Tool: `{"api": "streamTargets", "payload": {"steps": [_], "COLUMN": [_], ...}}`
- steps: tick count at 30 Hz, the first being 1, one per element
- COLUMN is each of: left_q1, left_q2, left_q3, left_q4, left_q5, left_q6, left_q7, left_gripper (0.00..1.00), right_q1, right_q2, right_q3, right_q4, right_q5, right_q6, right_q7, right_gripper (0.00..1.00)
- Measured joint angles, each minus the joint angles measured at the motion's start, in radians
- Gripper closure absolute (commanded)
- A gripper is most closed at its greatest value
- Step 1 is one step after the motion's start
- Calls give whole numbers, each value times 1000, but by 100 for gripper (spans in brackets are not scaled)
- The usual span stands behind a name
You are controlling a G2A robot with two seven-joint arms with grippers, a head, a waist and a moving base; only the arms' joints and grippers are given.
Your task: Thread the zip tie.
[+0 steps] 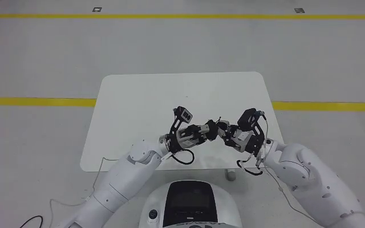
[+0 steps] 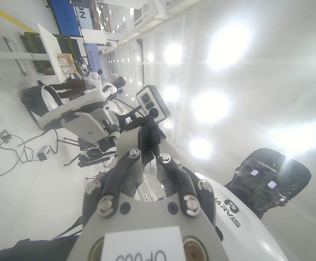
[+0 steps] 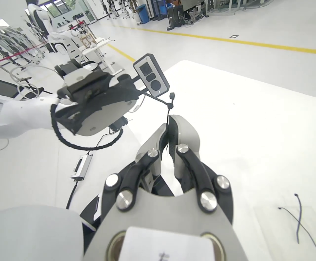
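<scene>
While my left gripper (image 2: 147, 133) and right gripper (image 3: 168, 135) both pinch the zip tie (image 3: 168, 116) over the table (image 3: 246, 111), spare ties (image 3: 299, 220) lie nearby; the left wrist camera (image 3: 151, 75) crowds it.

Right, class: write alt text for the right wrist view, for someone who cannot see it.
The right gripper is shut on a black zip tie, whose head sticks out towards the left gripper. Two more ties lie on the white table.

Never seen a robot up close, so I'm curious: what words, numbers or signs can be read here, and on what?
Label on left end effector: cut off, not readable whole.
Label on right end effector: cut off, unreadable.
Blue sign behind: mostly hidden, unreadable.
Zip tie, table: no print.
</scene>
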Motion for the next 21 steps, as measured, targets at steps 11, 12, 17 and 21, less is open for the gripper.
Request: {"api": "streamTargets", "payload": {"steps": [11,12,17,21], "left_q1": [0,0,0,0], "left_q2": [0,0,0,0], "left_q3": [0,0,0,0], "left_q4": [0,0,0,0], "left_q5": [0,0,0,0], "left_q6": [0,0,0,0], "left_q7": [0,0,0,0], "left_gripper": [100,100,100,100], "right_q1": [11,13,18,14], "right_q2": [1,0,-6,-10], "right_q3": [-18,-19,-28,-23], "right_q4": [3,4,5,9], "right_q5": [-53,-58,-63,-43], "right_q6": [1,3,11,9], "right_q7": [87,92,100,83], "right_gripper": [100,100,100,55]}}
